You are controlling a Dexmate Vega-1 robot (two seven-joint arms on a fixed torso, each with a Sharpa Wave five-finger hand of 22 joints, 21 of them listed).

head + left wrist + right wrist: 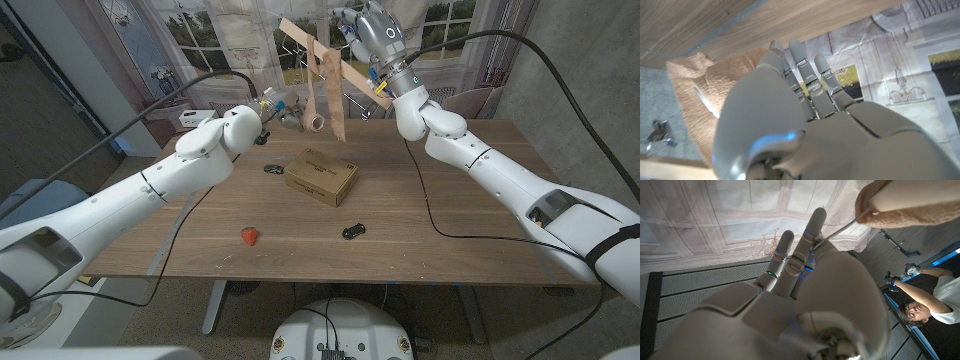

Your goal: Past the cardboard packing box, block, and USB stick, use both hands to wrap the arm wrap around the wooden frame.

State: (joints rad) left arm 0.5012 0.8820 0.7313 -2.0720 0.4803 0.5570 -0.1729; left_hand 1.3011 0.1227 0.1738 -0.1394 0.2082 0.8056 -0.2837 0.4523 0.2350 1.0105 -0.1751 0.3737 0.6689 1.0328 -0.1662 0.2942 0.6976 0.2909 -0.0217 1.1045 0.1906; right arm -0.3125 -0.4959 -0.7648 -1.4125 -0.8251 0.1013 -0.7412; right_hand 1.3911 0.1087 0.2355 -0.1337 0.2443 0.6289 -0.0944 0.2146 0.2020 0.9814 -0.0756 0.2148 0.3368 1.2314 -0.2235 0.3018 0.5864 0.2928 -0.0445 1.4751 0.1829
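Head view: my right hand (372, 45) holds the frame (325, 75) up over the table's far edge, with the wrap (314, 112) hanging off it. Left hand (272, 106) is at the wrap's lower end; can't tell its grip. Box (322, 177) mid-table, block (249, 236) and USB stick (353, 231) near the front edge.

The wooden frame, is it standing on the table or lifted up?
Lifted: the right hand holds the wooden frame tilted above the table.
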